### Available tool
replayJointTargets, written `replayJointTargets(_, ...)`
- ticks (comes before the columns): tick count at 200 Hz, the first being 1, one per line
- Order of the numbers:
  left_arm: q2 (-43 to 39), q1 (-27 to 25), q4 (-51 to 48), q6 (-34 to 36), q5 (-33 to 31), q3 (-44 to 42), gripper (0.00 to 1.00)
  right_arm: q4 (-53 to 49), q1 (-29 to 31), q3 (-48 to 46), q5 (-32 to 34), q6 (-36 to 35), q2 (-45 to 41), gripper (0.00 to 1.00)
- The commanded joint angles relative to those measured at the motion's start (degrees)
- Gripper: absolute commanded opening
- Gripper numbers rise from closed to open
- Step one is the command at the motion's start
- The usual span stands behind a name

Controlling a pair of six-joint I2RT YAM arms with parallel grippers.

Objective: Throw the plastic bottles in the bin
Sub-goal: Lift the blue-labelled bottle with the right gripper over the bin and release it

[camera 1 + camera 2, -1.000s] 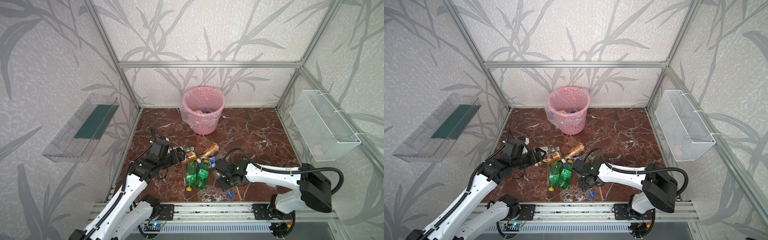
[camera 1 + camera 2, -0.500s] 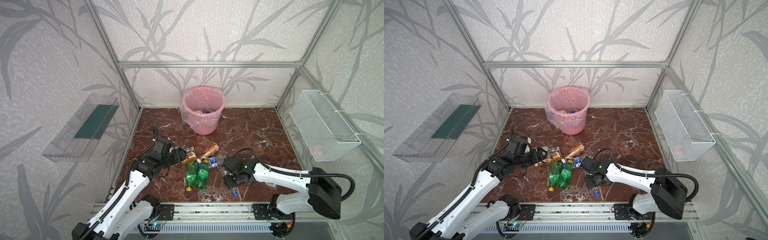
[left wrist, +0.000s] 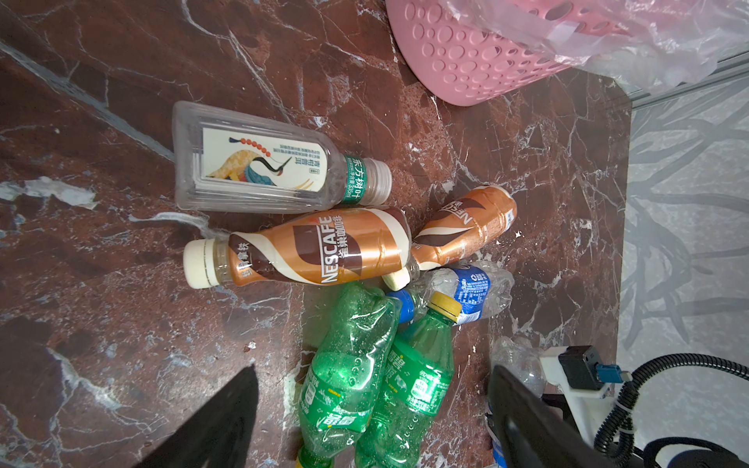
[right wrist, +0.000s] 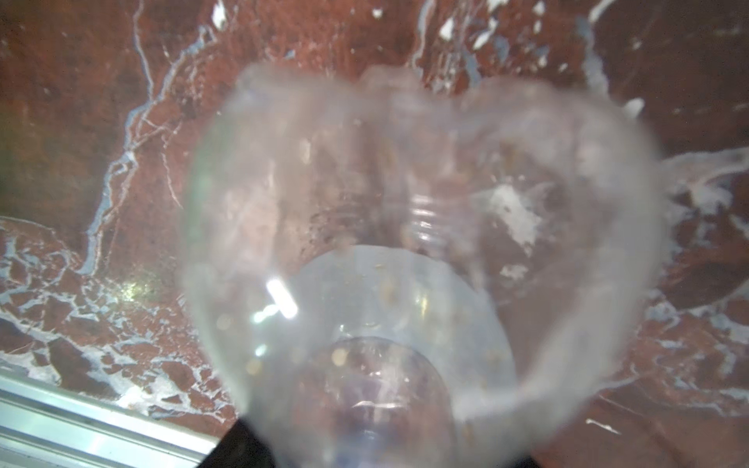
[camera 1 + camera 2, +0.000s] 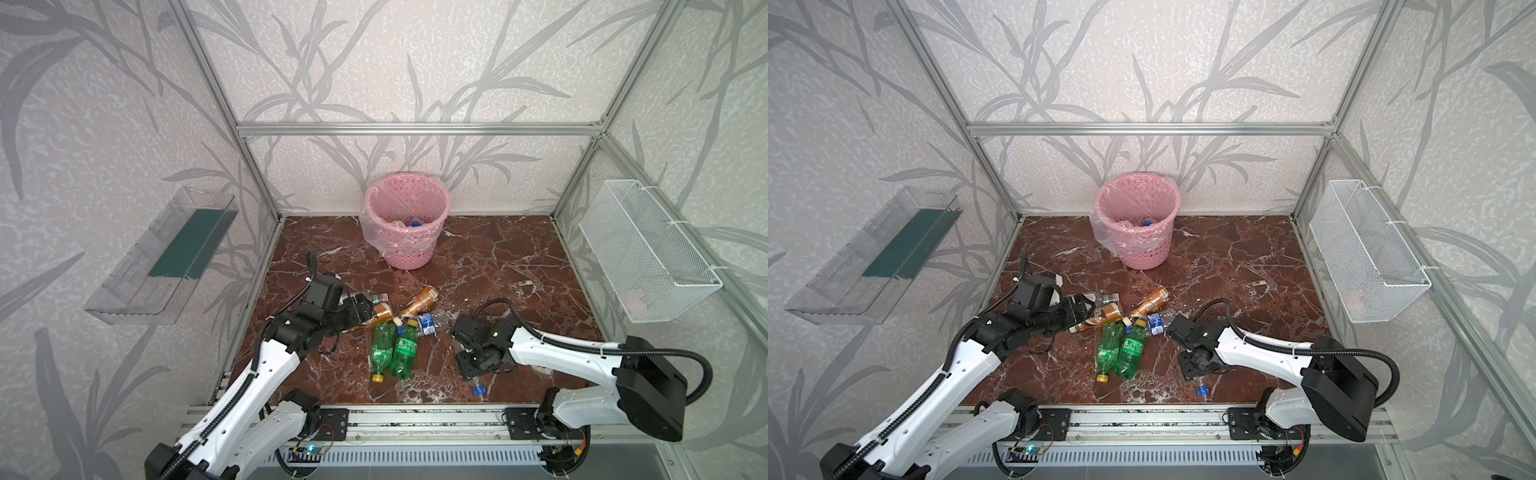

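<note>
Marble floor [image 5: 498, 257], bottle pile [image 5: 392, 332] just in front of the pink bin [image 5: 405, 224]; my left gripper [image 5: 360, 311] gapes over it, my right gripper [image 5: 473, 372] clamps a clear bottle [image 4: 405, 243], which I'd lift and carry binward next.

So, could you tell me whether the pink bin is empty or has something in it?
Not empty: in both top views a blue cap shows among other litter inside the bin, which stands upright.

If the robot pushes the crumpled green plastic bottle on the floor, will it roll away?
Probably not far: the crumpled green plastic bottle lies sideways, but its wall is dented and the second green plastic bottle touches it. It looks empty, so likely light and squashy.
</note>
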Motion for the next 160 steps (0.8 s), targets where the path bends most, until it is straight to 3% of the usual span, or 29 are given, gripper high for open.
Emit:
replayJointTargets(1, 0.0, 0.3, 0.0, -0.8, -0.3, -0.3, 0.89, -2.4, -0.4, -0.6, 1.5, -0.3, -3.2, 0.58)
replayJointTargets(53, 0.3, 0.3, 0.1, -0.7, -0.2, -0.1, 0.89, -5.0, -4.1, 6.1, 3.0, -4.2, -6.8, 0.56)
replayJointTargets(78, 0.4, 0.4, -0.3, -0.6, -0.5, 1.2, 0.89, -3.1, -10.6, 20.3, 2.6, -10.6, -5.9, 0.55)
replayJointTargets(101, 1.1, 0.5, -0.7, -0.2, -0.4, 3.3, 0.88, -1.9, -14.9, 46.2, 2.4, -16.9, 4.6, 0.57)
replayJointTargets(120, 1.7, 0.6, -1.1, 0.1, -0.2, 5.7, 0.88, -3.6, -18.2, 70.5, 2.0, -19.0, 18.0, 0.67)
replayJointTargets(138, 2.0, 1.0, -2.5, 0.7, -0.4, 8.0, 0.88, -16.0, -21.1, 95.4, 1.4, -18.3, 33.1, 0.81)
replayJointTargets(160, 1.2, 1.3, -3.6, 1.1, -1.1, 8.8, 0.89, -35.2, -21.0, 123.6, 2.3, -18.3, 45.7, 0.91)
